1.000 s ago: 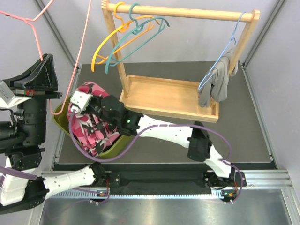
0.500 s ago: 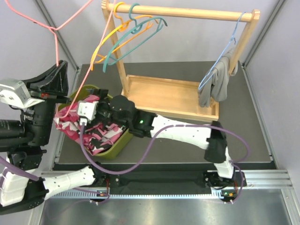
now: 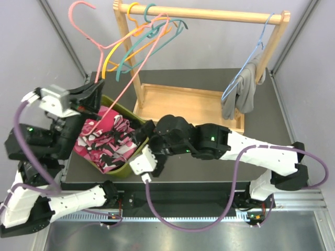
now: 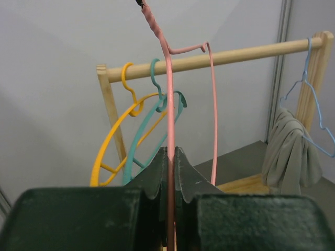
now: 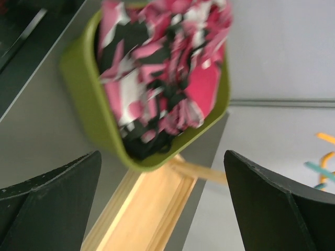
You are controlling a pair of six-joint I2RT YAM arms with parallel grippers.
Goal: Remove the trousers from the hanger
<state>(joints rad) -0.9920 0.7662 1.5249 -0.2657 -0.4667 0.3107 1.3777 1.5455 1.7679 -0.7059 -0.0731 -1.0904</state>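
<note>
Two weak spots: the right wrist view is motion-blurred, so the trousers (image 5: 157, 78) show only as smeared pink, black and white, and the green bin (image 5: 86, 99) hides their lower folds. The pink hanger (image 4: 169, 104) has its top cut off by the left wrist frame.

Trousers: bunched inside the bin, heaped above its rim, off the hanger.

Left claw (image 4: 170, 167): pressed together on the hanger's wire, held over the bin's far-left corner. The hanger is bare and slants up and away from the bin. I see no contact between the trousers and this claw.

Right claw (image 5: 162, 157): fingers spread wide with nothing between them, off the bin's near-right side. The trousers sit beyond the fingertips, apart from them.

Surface: dark desk (image 3: 209, 78) under the bin. Right of the bin and farther back stands a wooden rack (image 3: 201, 13) carrying yellow and teal hangers (image 3: 152, 31) and a blue hanger with a grey garment (image 3: 243, 94). Plain grey walls all round.
</note>
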